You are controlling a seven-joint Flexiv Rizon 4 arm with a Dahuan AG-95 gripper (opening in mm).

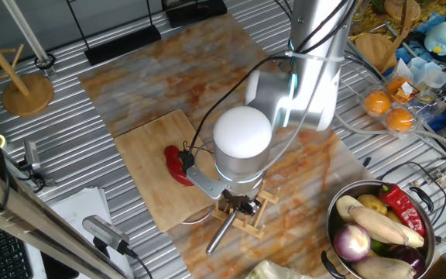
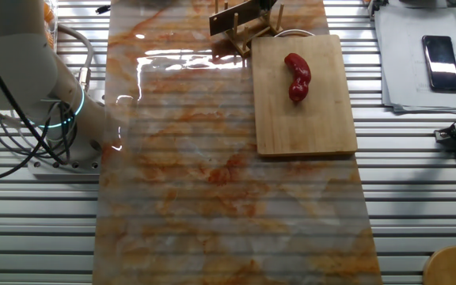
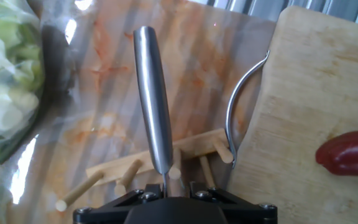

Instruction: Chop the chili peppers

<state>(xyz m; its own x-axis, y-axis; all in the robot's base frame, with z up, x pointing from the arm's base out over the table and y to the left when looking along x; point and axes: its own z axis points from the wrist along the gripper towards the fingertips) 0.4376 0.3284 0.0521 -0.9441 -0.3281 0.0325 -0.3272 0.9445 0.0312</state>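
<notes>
One whole chili pepper (image 1: 178, 164), glossy red and curved, lies uncut on the wooden cutting board (image 1: 149, 155). It also shows in the other fixed view (image 2: 298, 77) and at the right edge of the hand view (image 3: 350, 152). My gripper (image 1: 242, 203) hangs over a wooden knife rack (image 1: 250, 217) beside the board's edge. In the hand view the gripper (image 3: 166, 190) has its fingers close on either side of the thin blade of a knife. The knife's steel handle (image 3: 153, 99) points away from me. The chili is apart from the gripper, off to the side.
A metal pot (image 1: 339, 232) of mixed vegetables stands near the rack. Oranges in a clear box (image 1: 389, 108) sit behind it. Leafy greens (image 3: 5, 81) lie left of the knife handle. A phone (image 2: 439, 51) lies beside the board. A wooden stand (image 1: 25, 93) stands far left.
</notes>
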